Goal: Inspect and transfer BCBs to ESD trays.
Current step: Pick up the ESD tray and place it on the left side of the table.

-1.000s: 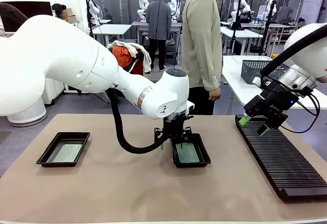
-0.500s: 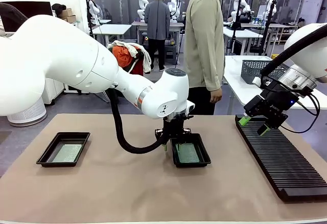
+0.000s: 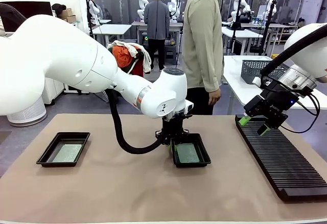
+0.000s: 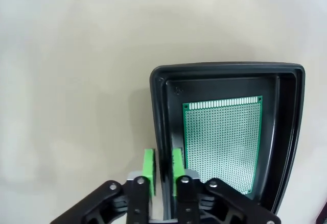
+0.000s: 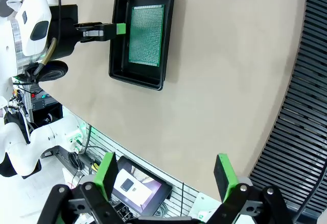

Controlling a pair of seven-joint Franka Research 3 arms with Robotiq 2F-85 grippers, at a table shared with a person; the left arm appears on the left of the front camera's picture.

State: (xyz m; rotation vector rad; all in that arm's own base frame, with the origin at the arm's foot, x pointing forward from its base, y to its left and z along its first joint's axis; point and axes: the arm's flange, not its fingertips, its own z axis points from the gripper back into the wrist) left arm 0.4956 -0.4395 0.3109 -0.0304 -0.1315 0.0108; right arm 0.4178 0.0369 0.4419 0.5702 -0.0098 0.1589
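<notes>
A thin green dotted circuit board [image 4: 223,143] lies flat inside a shallow black plastic tray [image 4: 162,132] at the table's middle. The left gripper [image 4: 163,166] is clamped on that tray's rim. The right gripper [image 5: 166,175] hangs wide apart over the black ribbed rack [image 3: 280,158].

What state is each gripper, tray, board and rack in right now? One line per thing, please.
left gripper: shut on the middle tray's rim
right gripper: open, holding nothing, above the rack
middle tray: holds one board
middle board: lying flat
left-hand tray: holds one board
left-hand board: lying flat
rack: slots bare
</notes>
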